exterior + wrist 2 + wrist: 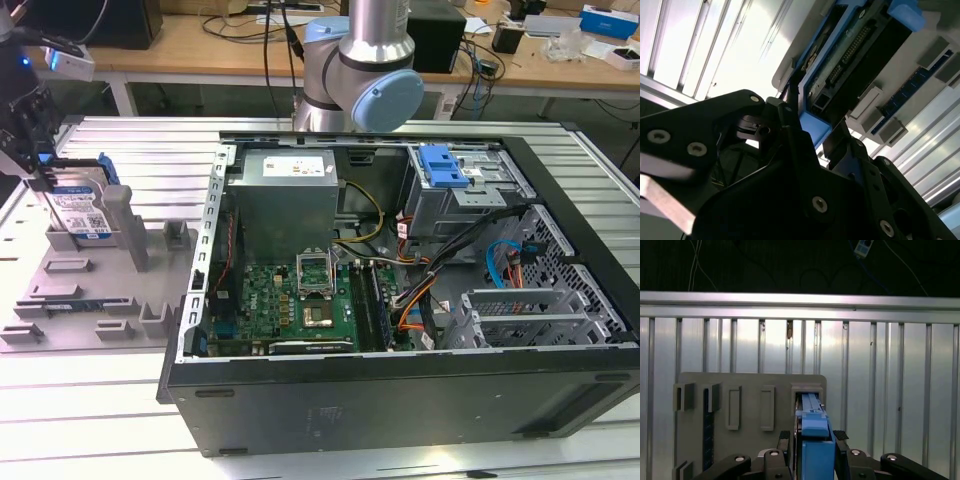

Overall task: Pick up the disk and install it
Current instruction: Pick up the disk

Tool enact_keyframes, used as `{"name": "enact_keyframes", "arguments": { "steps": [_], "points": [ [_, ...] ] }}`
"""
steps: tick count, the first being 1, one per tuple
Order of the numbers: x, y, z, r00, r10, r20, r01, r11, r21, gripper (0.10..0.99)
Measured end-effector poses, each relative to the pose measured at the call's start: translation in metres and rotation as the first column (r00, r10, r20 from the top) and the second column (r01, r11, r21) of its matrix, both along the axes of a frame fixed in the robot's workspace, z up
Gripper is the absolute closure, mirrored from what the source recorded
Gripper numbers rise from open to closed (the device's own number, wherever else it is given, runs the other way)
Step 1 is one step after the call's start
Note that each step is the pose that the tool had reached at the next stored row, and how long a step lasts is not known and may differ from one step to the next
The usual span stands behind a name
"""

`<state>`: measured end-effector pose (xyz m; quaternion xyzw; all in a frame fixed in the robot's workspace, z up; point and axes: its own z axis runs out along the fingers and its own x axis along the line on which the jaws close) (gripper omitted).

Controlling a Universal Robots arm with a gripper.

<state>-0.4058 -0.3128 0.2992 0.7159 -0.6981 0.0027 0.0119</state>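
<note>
The disk [82, 210] stands on edge in a slot of the grey holder tray [90, 300] at the far left of the slatted bench [140, 140], well apart from the open computer case [400, 400]. Standing upright leaves both broad faces free to be taken from above. The gripper [38, 165] sits down over the disk's top edge and straddles it. In the first wrist view the blue carrier bracket [812, 427] runs straight up the middle of the gripper. Whether the gripper is already clamped or only bracketing the disk, I cannot tell. The disk looks seated in its slot, so I judge the pick not finished. The grey metal drive bay [455, 190], front right inside the case, stands vacant.
</note>
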Motion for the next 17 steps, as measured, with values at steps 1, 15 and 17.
{"name": "enact_keyframes", "arguments": {
  "steps": [1,15,17],
  "points": [
    [0.0,0.0,-0.0003,1.0,0.0,0.0,0.0,1.0,0.0,0.635],
    [0.0,0.0,-0.0014,1.0,0.0,-0.0001,0.0,1.0,0.0,0.651],
    [-0.0001,-0.0002,-0.0016,1.0,0.0,-0.0001,0.0,1.0,0.0,0.718]
  ]
}}
